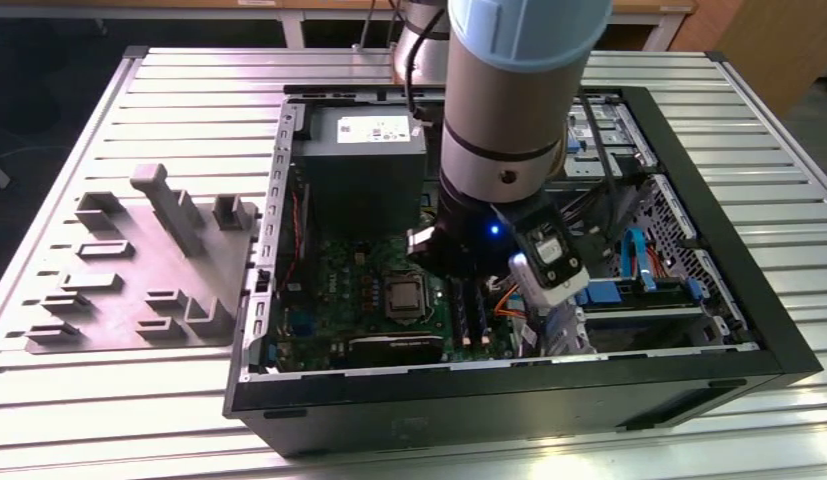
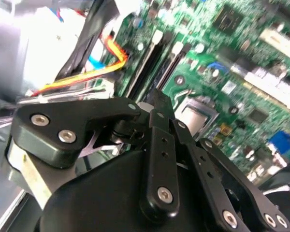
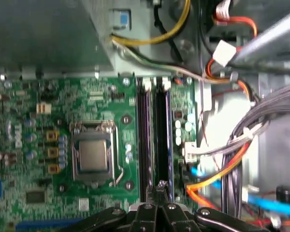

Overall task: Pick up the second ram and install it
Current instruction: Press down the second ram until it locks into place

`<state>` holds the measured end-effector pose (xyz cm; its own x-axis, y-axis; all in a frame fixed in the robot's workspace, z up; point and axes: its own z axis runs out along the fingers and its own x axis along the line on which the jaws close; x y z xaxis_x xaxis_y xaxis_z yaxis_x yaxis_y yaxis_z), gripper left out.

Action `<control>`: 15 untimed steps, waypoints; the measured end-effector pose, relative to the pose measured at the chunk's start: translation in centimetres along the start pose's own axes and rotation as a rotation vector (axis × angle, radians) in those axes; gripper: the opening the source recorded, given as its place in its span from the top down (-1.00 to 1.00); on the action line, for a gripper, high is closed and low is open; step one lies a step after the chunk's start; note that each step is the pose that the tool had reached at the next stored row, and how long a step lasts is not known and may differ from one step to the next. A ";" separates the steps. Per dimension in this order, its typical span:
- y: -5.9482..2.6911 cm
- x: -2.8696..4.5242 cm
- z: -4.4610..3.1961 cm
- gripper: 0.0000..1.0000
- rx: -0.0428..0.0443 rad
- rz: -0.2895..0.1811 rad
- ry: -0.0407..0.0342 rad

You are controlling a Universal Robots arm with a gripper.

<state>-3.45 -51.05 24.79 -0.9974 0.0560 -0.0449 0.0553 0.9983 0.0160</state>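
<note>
One computer case [image 1: 520,400], one grey tray [image 1: 133,270], one processor socket [image 3: 93,155]

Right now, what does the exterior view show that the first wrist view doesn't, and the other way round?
Exterior view: the grey moulded plastic fixture plate on the slatted metal table, beside the black computer case, and the arm's pale blue-grey barrel. First wrist view: the yellow cable, the white plug, and the black claw, shut, by the long black memory slots. Both: the green motherboard and its square silver processor.
</note>
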 end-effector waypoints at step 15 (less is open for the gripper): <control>2.21 0.10 -0.63 0.80 -0.0011 0.000 0.0000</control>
<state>-3.46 -48.85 25.46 -0.9974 0.0561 -0.0448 0.0553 0.9983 0.0171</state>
